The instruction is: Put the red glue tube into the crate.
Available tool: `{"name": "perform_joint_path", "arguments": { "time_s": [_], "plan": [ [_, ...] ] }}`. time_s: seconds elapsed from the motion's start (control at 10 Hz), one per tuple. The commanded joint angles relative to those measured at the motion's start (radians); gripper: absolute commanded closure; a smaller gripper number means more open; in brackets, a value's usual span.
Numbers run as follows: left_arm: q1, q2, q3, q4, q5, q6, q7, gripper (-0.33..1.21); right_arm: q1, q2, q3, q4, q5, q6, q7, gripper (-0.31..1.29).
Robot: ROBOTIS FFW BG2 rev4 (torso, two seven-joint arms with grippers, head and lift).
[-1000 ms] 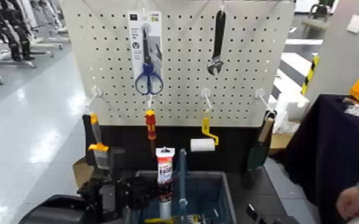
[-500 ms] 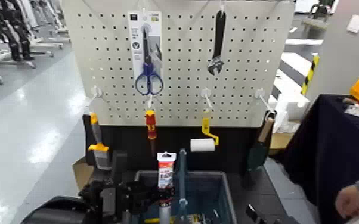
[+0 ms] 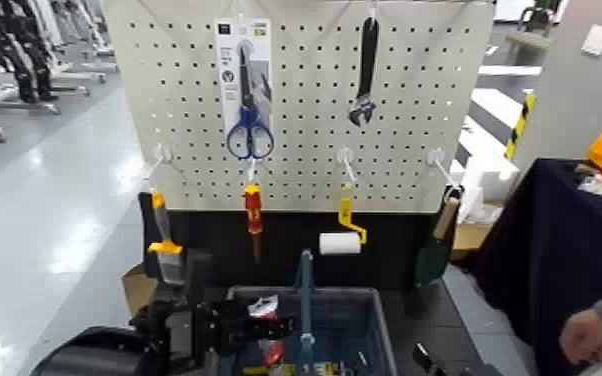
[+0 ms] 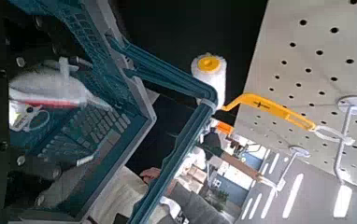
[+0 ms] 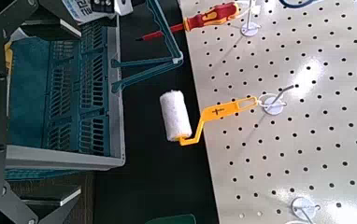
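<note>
Hanging far left: orange-handled tool, on its hook
Left pincer: over the crate's left part, fingers spread, not gripping anything
Red glue tube: loose below that pincer, within the crate walls, lol
Crate: blue-grey, handle upright
Paint roller: hooked behind the crate
Right pincer: parked just right of the crate, wide and empty

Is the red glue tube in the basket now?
Yes, in: the tube shows inside the basket, lower than its rim, beside the left gripper.
</note>
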Motion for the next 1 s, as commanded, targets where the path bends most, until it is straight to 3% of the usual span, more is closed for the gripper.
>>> {"name": "perform_joint_path", "arguments": {
  "time_s": [0.1, 0.5, 0.8, 1.0],
  "plan": [
    [0.001, -0.001, 0.013, -0.051, -0.026, -0.009, 0.008, -0.03, 0.001, -0.001, 0.0, 0.0, -0.001, 0.0, 0.0, 0.14],
    [0.032, 0.001, 0.027, -0.239, -0.1, -0.034, 0.09, -0.05, 0.001, -0.003, 0.0, -0.002, -0.004, 0.0, -0.002, 0.14],
    [0.114, -0.002, 0.038, -0.375, -0.147, -0.062, 0.197, -0.05, 0.003, -0.006, 0.0, -0.003, -0.003, -0.003, -0.002, 0.14],
    [0.214, -0.025, 0.081, -0.458, -0.15, -0.127, 0.329, -0.05, 0.008, -0.006, -0.001, -0.006, -0.001, -0.008, -0.005, 0.14]
  ]
}}
